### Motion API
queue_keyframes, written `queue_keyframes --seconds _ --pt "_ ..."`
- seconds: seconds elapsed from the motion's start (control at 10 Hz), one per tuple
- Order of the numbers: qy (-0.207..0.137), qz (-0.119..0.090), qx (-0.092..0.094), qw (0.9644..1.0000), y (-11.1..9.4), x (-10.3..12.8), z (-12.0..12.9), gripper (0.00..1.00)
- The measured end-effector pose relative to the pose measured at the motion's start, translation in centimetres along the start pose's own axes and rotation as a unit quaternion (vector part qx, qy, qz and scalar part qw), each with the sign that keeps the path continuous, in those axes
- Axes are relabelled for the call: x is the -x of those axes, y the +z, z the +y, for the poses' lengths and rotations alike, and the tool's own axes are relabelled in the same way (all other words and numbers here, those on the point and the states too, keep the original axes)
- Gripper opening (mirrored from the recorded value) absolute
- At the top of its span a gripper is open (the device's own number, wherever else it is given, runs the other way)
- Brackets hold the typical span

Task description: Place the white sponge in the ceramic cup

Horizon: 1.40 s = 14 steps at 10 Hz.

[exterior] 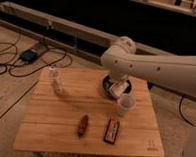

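In the one camera view the end effector (118, 84) is hanging over the dark bowl (107, 84) at the table's (58, 135) far side, jaws pressing together on what looks like the sponge (121, 89), just behind the cup (125, 104). The cup is standing upright beside the bowl, mouth free, so I am reckoning only a short carry is needed. The bottle (55, 80) is standing well apart across the table, and the brown item (82, 125) and black-and-red block (112, 130) are lying nearer the front edge.

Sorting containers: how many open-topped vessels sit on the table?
2: dark bowl at the back right, under the gripper; ceramic cup just in front of it. None seem hidden.
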Motion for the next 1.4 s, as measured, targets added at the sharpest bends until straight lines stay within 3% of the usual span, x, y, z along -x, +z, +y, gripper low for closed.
queue_keyframes --seconds 0.4,0.9,1.4 --pt "0.002 0.001 0.001 1.0000 0.1 -0.1 -0.1 0.00" --pt "0.008 0.040 0.032 0.9987 -0.4 -2.7 -1.1 0.00" --pt "0.021 0.080 0.042 0.9957 -0.7 -3.6 -1.7 0.00"
